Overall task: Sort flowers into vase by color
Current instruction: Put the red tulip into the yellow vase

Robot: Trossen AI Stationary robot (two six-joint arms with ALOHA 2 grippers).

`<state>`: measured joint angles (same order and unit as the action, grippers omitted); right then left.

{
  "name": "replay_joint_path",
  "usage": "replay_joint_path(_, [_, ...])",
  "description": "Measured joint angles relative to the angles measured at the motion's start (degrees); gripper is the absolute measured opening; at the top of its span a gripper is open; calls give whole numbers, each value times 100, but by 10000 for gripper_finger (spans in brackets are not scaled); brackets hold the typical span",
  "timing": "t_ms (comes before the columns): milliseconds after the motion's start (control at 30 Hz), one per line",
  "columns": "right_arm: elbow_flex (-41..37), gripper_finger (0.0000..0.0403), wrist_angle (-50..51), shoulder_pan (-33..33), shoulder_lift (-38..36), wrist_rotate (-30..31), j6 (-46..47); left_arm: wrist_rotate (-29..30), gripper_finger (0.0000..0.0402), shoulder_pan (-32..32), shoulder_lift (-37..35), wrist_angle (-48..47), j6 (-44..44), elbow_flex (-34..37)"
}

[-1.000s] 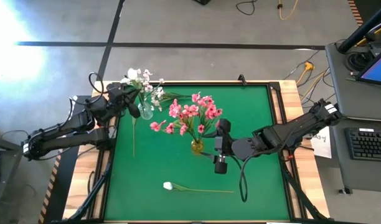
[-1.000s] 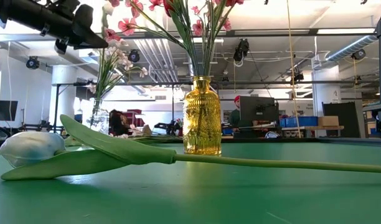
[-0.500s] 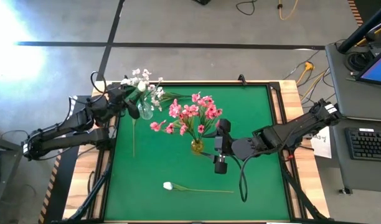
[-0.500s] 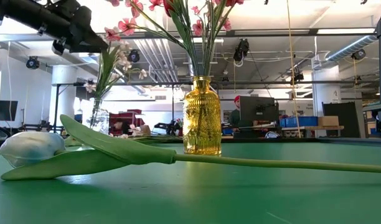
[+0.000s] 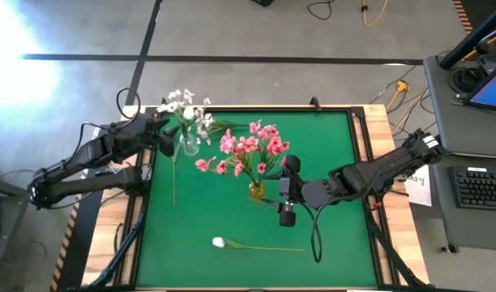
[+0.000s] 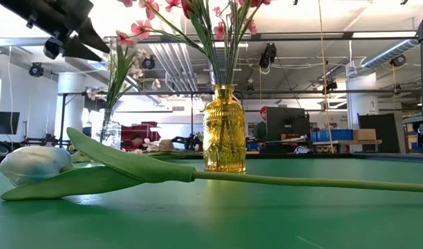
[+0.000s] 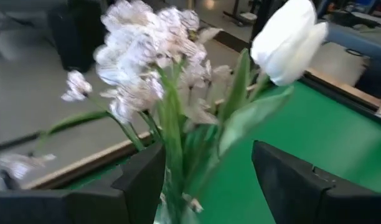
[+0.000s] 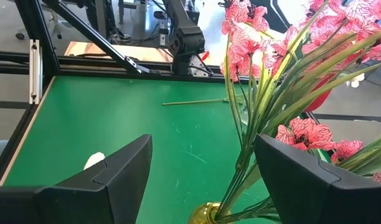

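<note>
A white tulip (image 5: pixel 220 242) lies on the green counter (image 5: pixel 329 162), light and floppy, likely best gripped mid-stem. Farther back, the right gripper (image 5: pixel 286 217) waits, fingers apart, beside the yellow vase (image 5: pixel 256 191) of pink sprays (image 5: pixel 248 150). Farthest, the left gripper (image 5: pixel 165 139), fingers apart, faces the clear vase (image 5: pixel 189 146) of white flowers (image 7: pixel 141 56).

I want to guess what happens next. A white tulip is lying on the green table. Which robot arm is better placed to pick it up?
Probably the right. The right gripper is open, empty and hovers nearer the white tulip. The left gripper, also open, is far off at the clear vase of white flowers.
</note>
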<state>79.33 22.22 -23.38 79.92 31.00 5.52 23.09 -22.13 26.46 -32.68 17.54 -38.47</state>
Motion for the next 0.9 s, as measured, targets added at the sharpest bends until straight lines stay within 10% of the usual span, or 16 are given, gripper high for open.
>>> replay_joint_path(533, [0,276,115,0,0,-13,4,-756,226,164,8,-2431,2145,-91])
replay_joint_path(900, [0,276,142,0,0,-11,-44,-760,226,326,152,-2392,2801,558])
